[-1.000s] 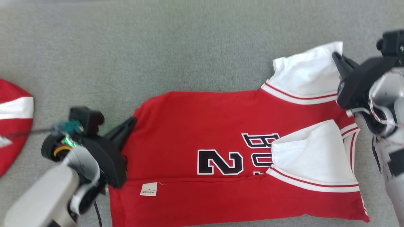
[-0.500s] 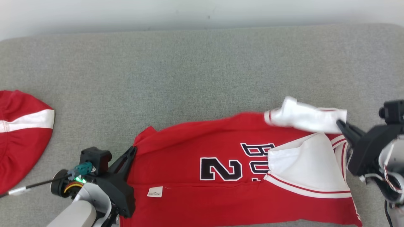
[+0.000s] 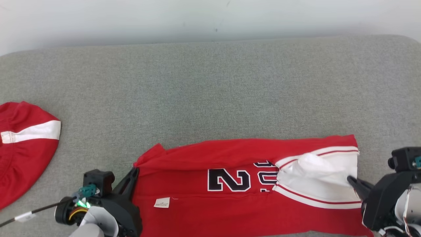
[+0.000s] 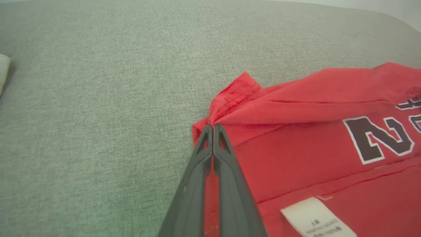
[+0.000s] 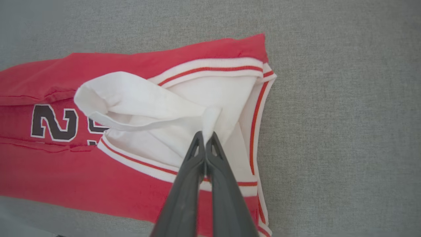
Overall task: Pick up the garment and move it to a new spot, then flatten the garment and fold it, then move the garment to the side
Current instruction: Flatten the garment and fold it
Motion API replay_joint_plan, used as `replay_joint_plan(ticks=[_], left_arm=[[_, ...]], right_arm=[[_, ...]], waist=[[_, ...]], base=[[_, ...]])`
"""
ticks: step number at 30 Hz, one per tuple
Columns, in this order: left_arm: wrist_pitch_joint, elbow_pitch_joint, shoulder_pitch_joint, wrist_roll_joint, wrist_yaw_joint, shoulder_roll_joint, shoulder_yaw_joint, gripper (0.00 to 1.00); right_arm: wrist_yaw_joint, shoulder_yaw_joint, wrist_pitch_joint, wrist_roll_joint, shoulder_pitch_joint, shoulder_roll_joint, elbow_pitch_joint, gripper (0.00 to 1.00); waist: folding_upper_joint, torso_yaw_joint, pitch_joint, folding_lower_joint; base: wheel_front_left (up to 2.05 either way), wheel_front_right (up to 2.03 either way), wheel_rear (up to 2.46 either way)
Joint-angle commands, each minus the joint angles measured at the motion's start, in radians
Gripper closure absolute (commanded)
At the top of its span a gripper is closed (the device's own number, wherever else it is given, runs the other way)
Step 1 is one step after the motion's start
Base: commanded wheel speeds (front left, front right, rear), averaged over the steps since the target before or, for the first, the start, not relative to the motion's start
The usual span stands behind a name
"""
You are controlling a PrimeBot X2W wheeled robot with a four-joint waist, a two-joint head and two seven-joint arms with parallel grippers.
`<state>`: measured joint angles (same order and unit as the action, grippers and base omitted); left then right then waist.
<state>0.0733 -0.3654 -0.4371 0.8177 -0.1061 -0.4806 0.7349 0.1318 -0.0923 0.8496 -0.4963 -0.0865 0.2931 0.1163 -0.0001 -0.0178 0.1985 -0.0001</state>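
A red cloth (image 3: 23,171) with a white stripe lies at the frame's left edge on the grey fabric tabletop (image 3: 210,98), a pale wall (image 3: 131,19) above.

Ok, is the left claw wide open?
No, the left claw is pinched shut on the corner of the red shirt.

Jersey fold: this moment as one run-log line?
stage: folding | jersey: far edge doubled over, on grey cushion | left gripper: shut on hem corner | right gripper: shut on white sleeve
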Motion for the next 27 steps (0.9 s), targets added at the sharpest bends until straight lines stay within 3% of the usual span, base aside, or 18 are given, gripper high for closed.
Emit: replay_joint_plan(ticks=[1,8,9,10,11,12,13,14,22,27], left_arm=[[0.006,0.000,0.022,0.013,-0.008,0.004,-0.002,1.00],[0.011,0.021,0.062,0.027,-0.032,0.011,-0.006,1.00],[0.014,0.023,0.068,0.028,-0.035,0.012,-0.007,0.89],[0.015,0.024,0.073,0.030,-0.035,0.013,-0.006,0.47],[0.015,0.024,0.073,0.030,-0.035,0.013,-0.006,0.47],[0.021,0.025,0.076,0.031,-0.037,0.015,-0.007,0.00],[0.027,0.025,0.079,0.035,-0.039,0.018,-0.011,0.00],[0.033,0.024,0.084,0.036,-0.040,0.020,-0.011,0.00],[0.146,0.031,0.166,0.073,-0.054,0.055,-0.059,0.00],[0.192,0.114,0.233,-0.043,-0.078,0.098,-0.184,0.00]], right_arm=[[-0.002,-0.010,0.014,0.010,0.024,-0.010,0.018,1.00],[-0.002,-0.027,0.065,0.047,0.085,-0.043,0.051,1.00],[-0.002,-0.031,0.074,0.049,0.095,-0.051,0.047,1.00],[-0.002,-0.033,0.080,0.052,0.101,-0.059,0.046,1.00],[-0.002,-0.033,0.080,0.052,0.101,-0.059,0.046,1.00],[-0.002,-0.037,0.076,0.054,0.102,-0.068,0.049,0.79],[-0.002,-0.048,0.074,0.057,0.102,-0.079,0.047,0.18],[-0.002,-0.052,0.079,0.062,0.107,-0.089,0.042,0.00],[-0.002,-0.066,0.060,0.081,0.139,-0.119,0.056,0.00],[-0.002,-0.102,-0.014,0.064,0.164,-0.148,0.073,0.00]], waist=[[0.0001,0.002,-0.006,0.0001],[0.0001,0.009,-0.022,0.0001],[0.0001,0.010,-0.024,0.0001],[0.0001,0.010,-0.027,0.0001],[0.0001,0.010,-0.027,0.0001],[0.0001,0.011,-0.029,0.0001],[0.0001,0.011,-0.032,0.0001],[0.0001,0.011,-0.036,0.0001],[0.0001,0.011,-0.088,0.0001],[0.0001,0.027,-0.126,0.0001]], base=[[0.00,0.00,0.00],[0.00,0.00,0.00],[0.00,0.00,0.00],[0.00,0.00,0.00],[0.00,0.00,0.00],[0.00,0.00,0.00],[0.00,0.00,0.00],[0.00,0.00,0.00],[0.00,0.00,0.00],[0.00,0.00,0.00]])
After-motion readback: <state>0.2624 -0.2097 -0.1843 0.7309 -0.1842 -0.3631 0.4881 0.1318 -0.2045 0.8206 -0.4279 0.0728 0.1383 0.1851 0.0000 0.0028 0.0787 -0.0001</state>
